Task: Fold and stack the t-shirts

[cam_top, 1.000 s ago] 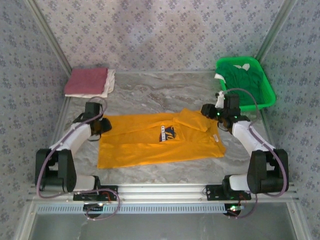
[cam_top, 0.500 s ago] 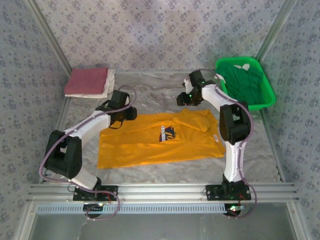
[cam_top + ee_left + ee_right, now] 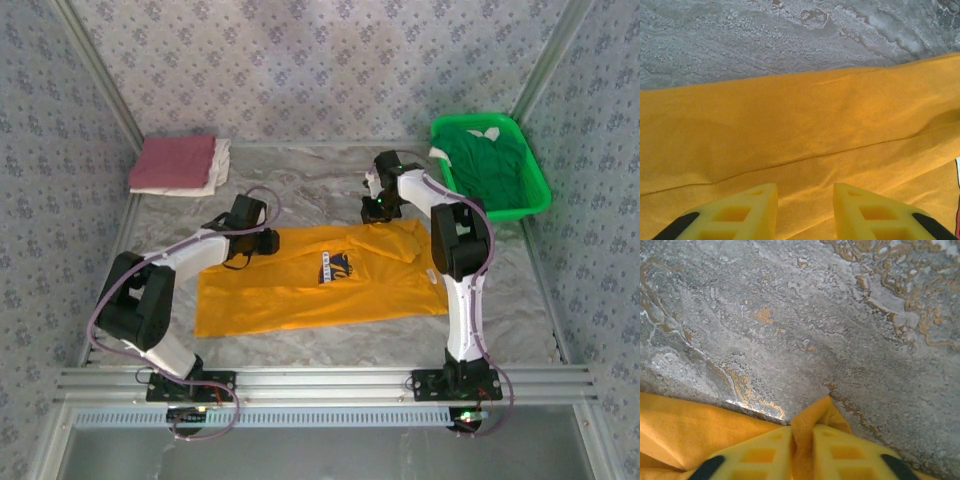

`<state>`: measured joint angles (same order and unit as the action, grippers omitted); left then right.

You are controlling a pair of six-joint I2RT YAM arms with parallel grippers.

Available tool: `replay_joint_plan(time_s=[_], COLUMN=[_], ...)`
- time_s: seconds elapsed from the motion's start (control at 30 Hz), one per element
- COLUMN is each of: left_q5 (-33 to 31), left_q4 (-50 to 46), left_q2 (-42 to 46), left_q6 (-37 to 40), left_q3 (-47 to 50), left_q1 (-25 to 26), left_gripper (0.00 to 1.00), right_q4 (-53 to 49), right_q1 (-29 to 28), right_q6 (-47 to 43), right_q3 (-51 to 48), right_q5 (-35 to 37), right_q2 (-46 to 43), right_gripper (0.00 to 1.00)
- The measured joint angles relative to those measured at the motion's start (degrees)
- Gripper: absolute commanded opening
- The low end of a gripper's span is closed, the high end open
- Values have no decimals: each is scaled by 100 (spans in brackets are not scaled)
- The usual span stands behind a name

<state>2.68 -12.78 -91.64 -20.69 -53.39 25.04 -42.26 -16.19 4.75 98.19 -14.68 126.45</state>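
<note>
Orange-yellow t-shirt (image 3: 300, 290): spread flat at the middle of the table (image 3: 310, 185), between the 2 arms, long side running left to right.
Cloth: plain, soft orange-yellow; in the left wrist view, crossed by 2 long shallow creases.
Chest print (image 3: 337, 266): small, dark navy with a little white, near the middle of the shirt, slightly to the right.
Folded part: at the far-right corner, a flap doubled over onto the body, just right of the print.
Right gripper (image 3: 801, 429): at the shirt's far edge, by that folded corner; jaws pinched together on a small raised peak of the orange-yellow cloth, bare marble just beyond.
Left gripper (image 3: 804, 190): over the shirt's far-left part; yellow fingers (image 3: 747, 210) apart, nothing between them, orange cloth beneath; contact with the cloth impossible to tell.
Dusty red t-shirt (image 3: 172, 160): folded, lying on a folded white t-shirt (image 3: 217, 172) at the far-left corner, well apart from the orange one.
Basket (image 3: 535, 180): bright green plastic, far-right corner, near the right arm's elbow.
Green t-shirt (image 3: 490, 165): crumpled inside the basket, with 2 white patches showing.
Table surface: grey marbled pattern with rusty veins.
</note>
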Motion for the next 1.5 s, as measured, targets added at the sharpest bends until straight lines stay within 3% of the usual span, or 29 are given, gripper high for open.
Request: replay_joint_plan(time_s=[0.1, 0.17, 0.67, 0.97, 1.13, 1.23, 1.33, 1.5], left_q5=[-42, -81, -352, -409, -411, -424, -446, -448], left_q4=[52, 83, 42, -398, -638, -780, -881, -981], left_q2=[0, -2, 83, 772, 981, 1045, 1062, 1051], left_q6=[-35, -44, -149, -186, -184, -170, -138, -74], left_q3=[0, 0, 120, 511, 664, 699, 702, 702], left_q1=[0, 0, -63, -457, -667, -761, -828, -887], left_gripper=[35, 35, 36, 38, 38, 39, 41, 43], right_q4=[0, -2, -33, -391, -684, -789, -927, -1032], right_q1=[-31, -66, -332, -1211, -1825, -2155, -2337, -2345], right_q6=[4, -44, -7, 61, 101, 149, 210, 249], right_q3=[0, -2, -822, -1550, -1886, -2157, -2459, -2763], right_q5=[44, 83, 387, 544, 640, 658, 649, 546], right_q2=[-37, -114, -1521, -2710, -2929, -2940, -2942, -2975], right_gripper=[13, 0, 0, 0, 0, 5, 30, 47])
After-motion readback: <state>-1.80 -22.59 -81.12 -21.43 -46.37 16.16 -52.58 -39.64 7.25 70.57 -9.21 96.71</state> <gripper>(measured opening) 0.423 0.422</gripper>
